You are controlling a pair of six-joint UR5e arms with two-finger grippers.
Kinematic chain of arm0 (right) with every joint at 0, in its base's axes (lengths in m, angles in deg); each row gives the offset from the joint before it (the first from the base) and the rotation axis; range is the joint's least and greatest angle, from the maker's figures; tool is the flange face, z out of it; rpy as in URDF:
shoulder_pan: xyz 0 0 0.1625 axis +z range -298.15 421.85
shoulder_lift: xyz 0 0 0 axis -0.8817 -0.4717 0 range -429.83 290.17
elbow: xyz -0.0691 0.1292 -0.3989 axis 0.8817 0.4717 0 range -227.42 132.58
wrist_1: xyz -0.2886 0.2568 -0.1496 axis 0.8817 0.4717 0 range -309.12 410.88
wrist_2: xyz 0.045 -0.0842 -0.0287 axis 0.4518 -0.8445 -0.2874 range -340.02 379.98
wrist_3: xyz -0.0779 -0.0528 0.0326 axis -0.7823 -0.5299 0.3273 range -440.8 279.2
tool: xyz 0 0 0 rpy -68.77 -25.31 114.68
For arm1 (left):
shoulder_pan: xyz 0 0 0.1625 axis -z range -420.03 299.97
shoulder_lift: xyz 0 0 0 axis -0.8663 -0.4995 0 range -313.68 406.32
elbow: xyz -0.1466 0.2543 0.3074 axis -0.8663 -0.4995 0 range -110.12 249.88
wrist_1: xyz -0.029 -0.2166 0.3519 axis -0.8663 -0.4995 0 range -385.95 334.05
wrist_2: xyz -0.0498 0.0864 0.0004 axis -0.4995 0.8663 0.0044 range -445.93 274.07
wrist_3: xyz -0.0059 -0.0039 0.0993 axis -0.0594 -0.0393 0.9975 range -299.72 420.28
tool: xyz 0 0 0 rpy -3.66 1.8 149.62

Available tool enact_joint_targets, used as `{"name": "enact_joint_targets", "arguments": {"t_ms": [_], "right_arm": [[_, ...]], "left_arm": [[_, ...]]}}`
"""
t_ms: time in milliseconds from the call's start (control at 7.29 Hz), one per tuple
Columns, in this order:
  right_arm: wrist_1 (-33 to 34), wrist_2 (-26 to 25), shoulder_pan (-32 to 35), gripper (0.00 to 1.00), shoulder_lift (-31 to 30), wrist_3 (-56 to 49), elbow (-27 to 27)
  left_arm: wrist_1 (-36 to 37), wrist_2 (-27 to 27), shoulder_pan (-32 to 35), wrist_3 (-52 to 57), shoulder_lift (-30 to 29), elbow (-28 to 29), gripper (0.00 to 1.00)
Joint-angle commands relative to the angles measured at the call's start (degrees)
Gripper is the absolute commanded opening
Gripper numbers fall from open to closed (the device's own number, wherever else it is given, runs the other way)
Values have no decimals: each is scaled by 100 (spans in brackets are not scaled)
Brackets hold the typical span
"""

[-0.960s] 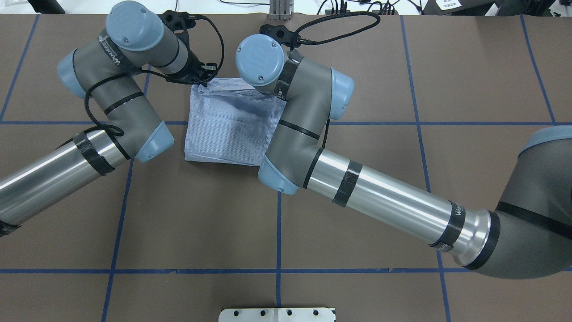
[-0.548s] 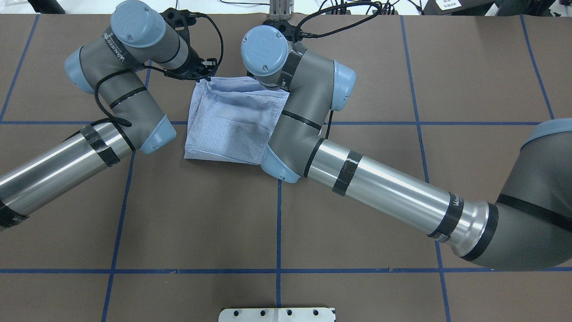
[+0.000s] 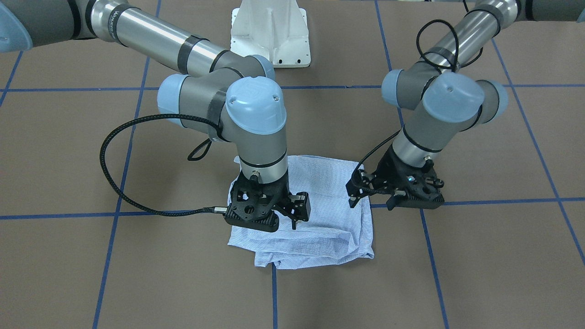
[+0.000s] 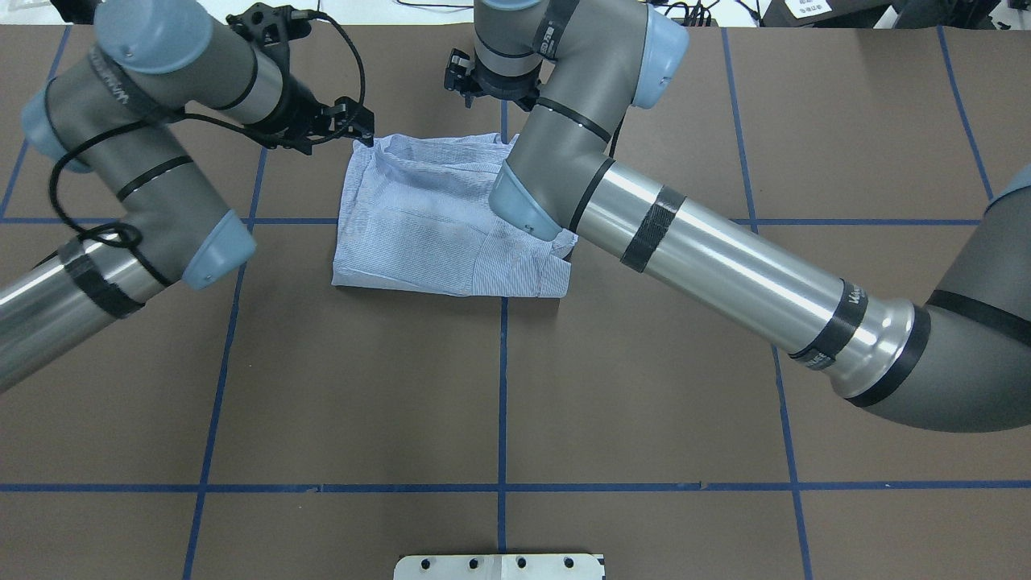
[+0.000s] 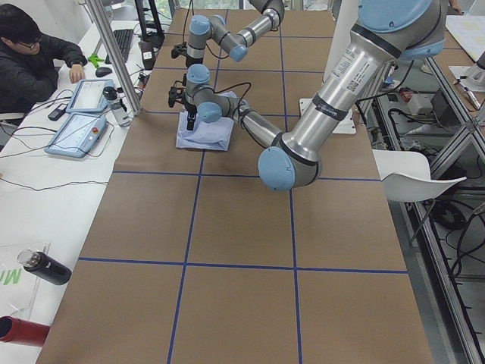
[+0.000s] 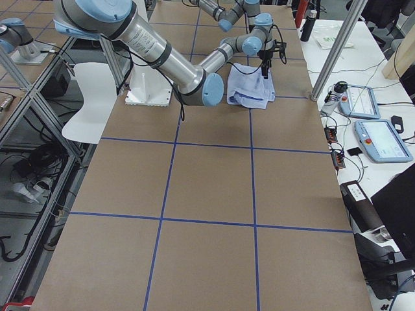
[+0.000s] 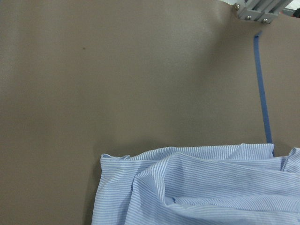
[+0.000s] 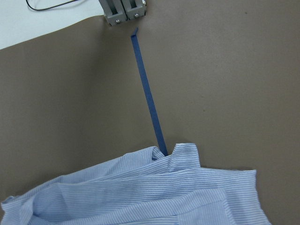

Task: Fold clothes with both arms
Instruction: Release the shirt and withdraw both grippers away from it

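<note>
Shirt (image 4: 419,225) (blue-white stripe) is folded to a rough square, lying on the brown counter (image 4: 362,387), far-centre, across a blue tape line (image 4: 501,387). Far edge rumpled, layers showing. L arm (image 4: 153,193) reaches to the shirt's far L corner. L jaws hover just over the cloth, parted wide, gripping nothing. R arm (image 4: 725,266) crosses the shirt's R side. R jaws sit above the far edge, also parted, empty. Operator (image 5: 34,53) seated at a side desk.
</note>
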State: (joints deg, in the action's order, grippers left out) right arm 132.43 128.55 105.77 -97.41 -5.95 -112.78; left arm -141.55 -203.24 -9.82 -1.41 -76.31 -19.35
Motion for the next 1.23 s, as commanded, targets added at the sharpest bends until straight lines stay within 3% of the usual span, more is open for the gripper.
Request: {"name": "enact_joint_targets", "arguments": {"t_ms": [0,137,274,548,823,960,1097], "right_arm": [[1086,559,449,99,-927,-1318,-1426],[1405,865,808,99,-1621,-2056,-2192],[1730,1242,1247,100,-2254,-3011,-2757],[2397,1727,2213,100,-3284,-5277,-3463],[2489,2104,3171,100,-4338,-7265,-3615],[2463,2464,3785,100,-4944,-8441,-3624],[2454,2529,4174,100,-5472,-8835,-3702]], "left_arm": [[1602,-46,6,951,886,-1974,100],[2194,-46,15,1532,1551,-2949,100],[2330,-46,102,2068,2176,-3559,100],[2323,-700,820,3315,3153,-4047,100],[2349,-836,1881,5141,3735,-3849,100],[2340,-1211,2452,5820,3903,-3455,100],[2288,-1502,2823,6436,4061,-3060,100]]}}
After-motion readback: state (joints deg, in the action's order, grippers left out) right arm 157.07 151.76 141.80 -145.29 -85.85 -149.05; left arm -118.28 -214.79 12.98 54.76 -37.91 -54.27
